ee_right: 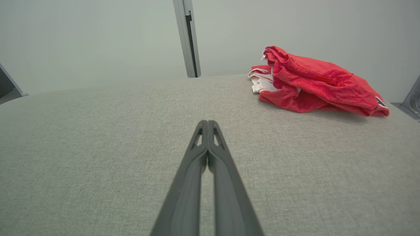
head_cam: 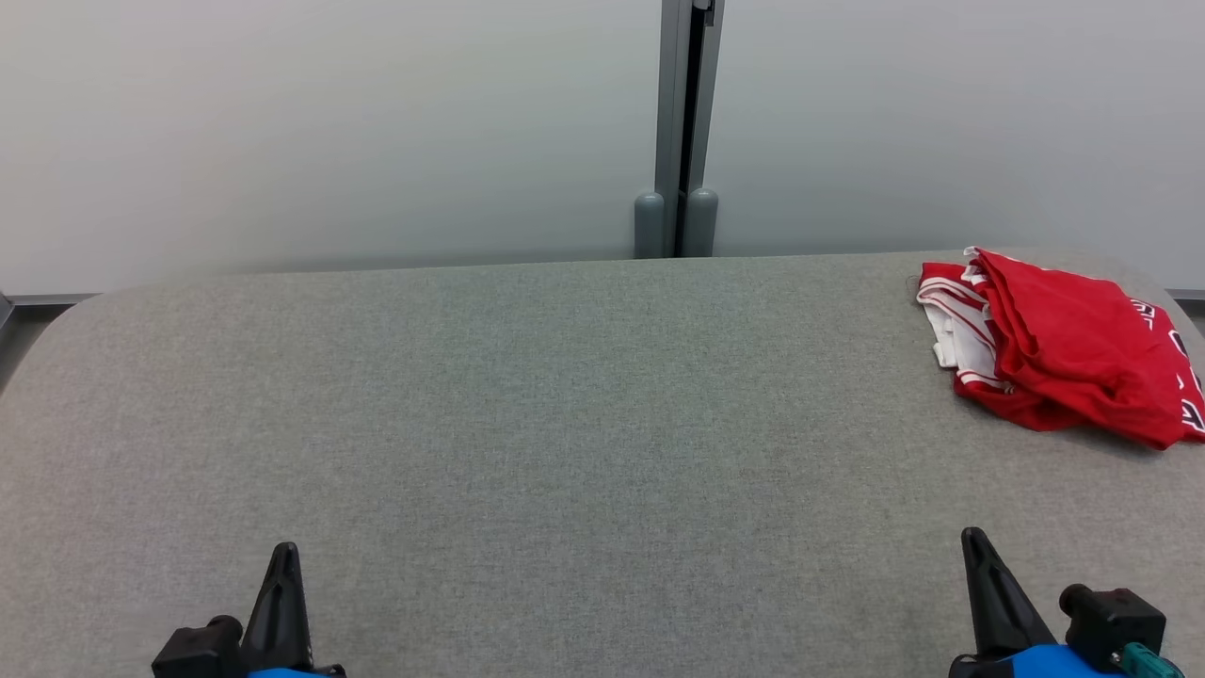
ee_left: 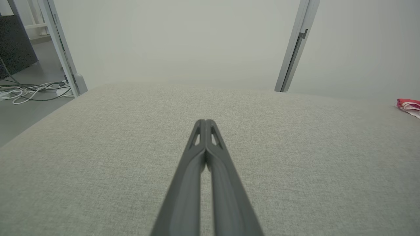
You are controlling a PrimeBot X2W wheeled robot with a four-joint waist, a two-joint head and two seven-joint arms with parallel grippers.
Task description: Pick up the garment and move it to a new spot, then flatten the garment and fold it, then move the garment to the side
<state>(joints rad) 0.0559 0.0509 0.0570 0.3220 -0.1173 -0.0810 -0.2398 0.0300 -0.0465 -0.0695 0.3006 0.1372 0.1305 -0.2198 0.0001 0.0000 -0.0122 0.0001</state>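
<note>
Jaws together — garment point(head_cam: 1064, 348) heaped, long axis diagonal

A grey, cloth-covered counter point(head_cam: 565, 424) with rounded far corners spans the scene from left to right. Behind its far edge stand pale wall panels point(head_cam: 329, 122), split right of centre by a grey upright post point(head_cam: 680, 122) with a dark slot and two rounded feet point(head_cam: 676, 224) at its base. Off the counter's far left corner stands a second grey post point(ee_left: 62, 49), with white and black cables point(ee_left: 29, 90) tangled on the grey floor point(ee_left: 19, 114) beside it and a dark block point(ee_left: 14, 42) farther off.
</note>
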